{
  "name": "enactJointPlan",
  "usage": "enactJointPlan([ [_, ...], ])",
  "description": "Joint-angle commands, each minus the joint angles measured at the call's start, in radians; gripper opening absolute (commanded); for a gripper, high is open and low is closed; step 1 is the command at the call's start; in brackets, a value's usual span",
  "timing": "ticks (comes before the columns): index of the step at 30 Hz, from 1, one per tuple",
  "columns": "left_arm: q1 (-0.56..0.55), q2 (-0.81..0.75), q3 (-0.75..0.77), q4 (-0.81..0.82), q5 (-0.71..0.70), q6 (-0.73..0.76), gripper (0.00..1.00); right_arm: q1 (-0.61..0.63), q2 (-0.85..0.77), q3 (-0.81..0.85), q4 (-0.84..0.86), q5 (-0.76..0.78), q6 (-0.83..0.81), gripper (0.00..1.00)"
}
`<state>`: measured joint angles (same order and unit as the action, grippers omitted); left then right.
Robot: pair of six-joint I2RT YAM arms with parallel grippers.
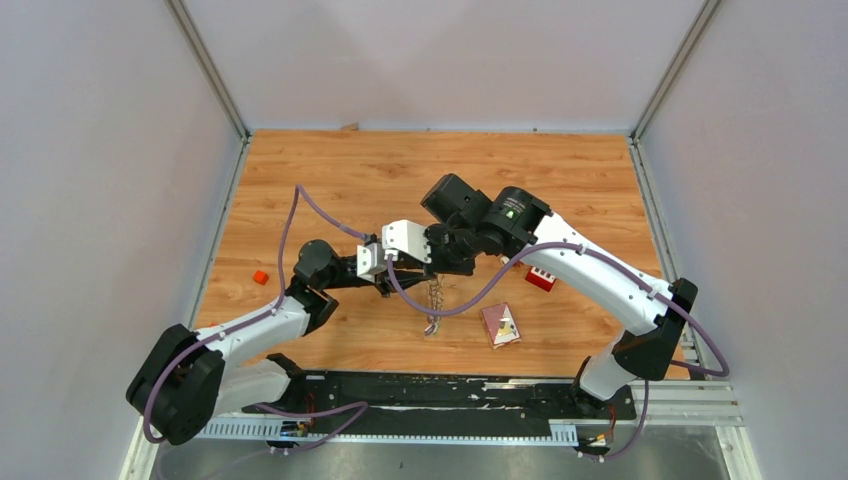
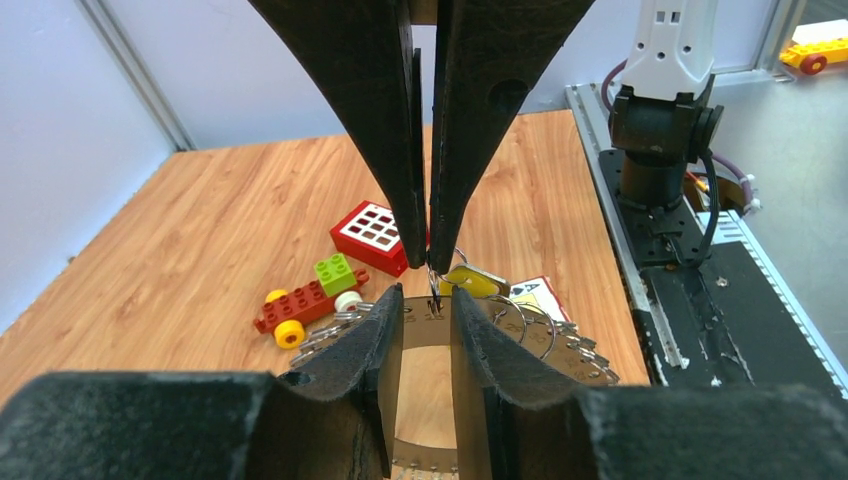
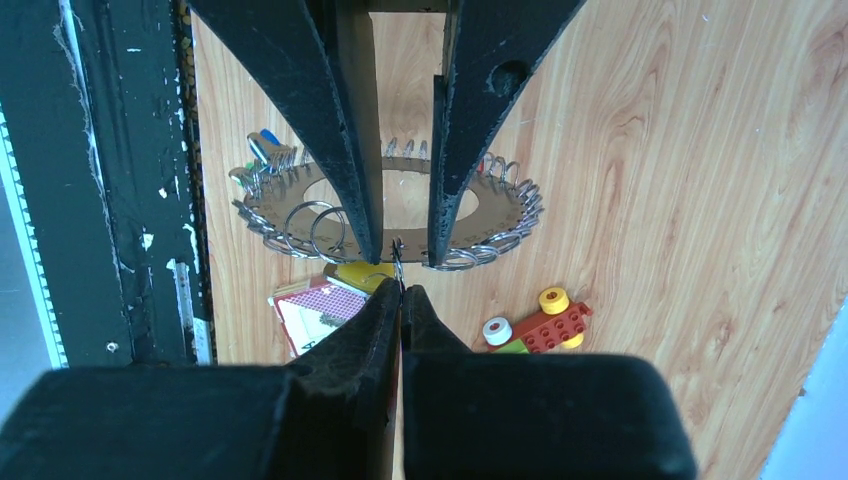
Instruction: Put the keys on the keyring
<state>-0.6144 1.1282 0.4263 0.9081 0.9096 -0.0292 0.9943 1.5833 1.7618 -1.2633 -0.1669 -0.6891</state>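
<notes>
The keyring (image 1: 435,300), a brown numbered disc rimmed with wire loops, hangs edge-on in the air between the two arms over the table's middle. My right gripper (image 3: 401,290) is shut on a thin wire loop at the disc's rim (image 3: 500,215). A yellow-headed key (image 3: 358,275) hangs at that loop and also shows in the left wrist view (image 2: 478,279). Keys with blue and green tags (image 3: 263,143) sit on the rim's far side. My left gripper (image 2: 427,292) is open, its fingers straddling the disc (image 2: 425,335) just below the right gripper's tips (image 2: 432,268), gripping nothing.
A red block with white buttons (image 2: 368,232), a yellow-red-green toy (image 2: 305,300) and a playing card (image 1: 500,325) lie on the wooden table under the arms. A small orange block (image 1: 260,277) lies at the left. The black base rail (image 1: 420,390) runs along the near edge.
</notes>
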Motion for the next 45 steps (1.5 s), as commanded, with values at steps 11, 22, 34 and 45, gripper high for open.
enactJointPlan([
  [11,-0.006,0.002,0.025,0.045,-0.013,-0.021,0.21,0.006,-0.028,0.025,0.064,-0.021,0.022,0.00],
  [22,-0.005,-0.002,0.028,0.034,-0.032,-0.041,0.00,0.005,-0.027,0.012,0.078,-0.034,0.023,0.00],
  [34,-0.006,-0.040,0.000,0.095,-0.049,-0.105,0.00,-0.102,-0.166,-0.117,0.195,-0.202,0.046,0.26],
  [45,-0.005,-0.080,0.005,0.145,-0.027,-0.175,0.00,-0.315,-0.345,-0.326,0.399,-0.602,0.076,0.54],
])
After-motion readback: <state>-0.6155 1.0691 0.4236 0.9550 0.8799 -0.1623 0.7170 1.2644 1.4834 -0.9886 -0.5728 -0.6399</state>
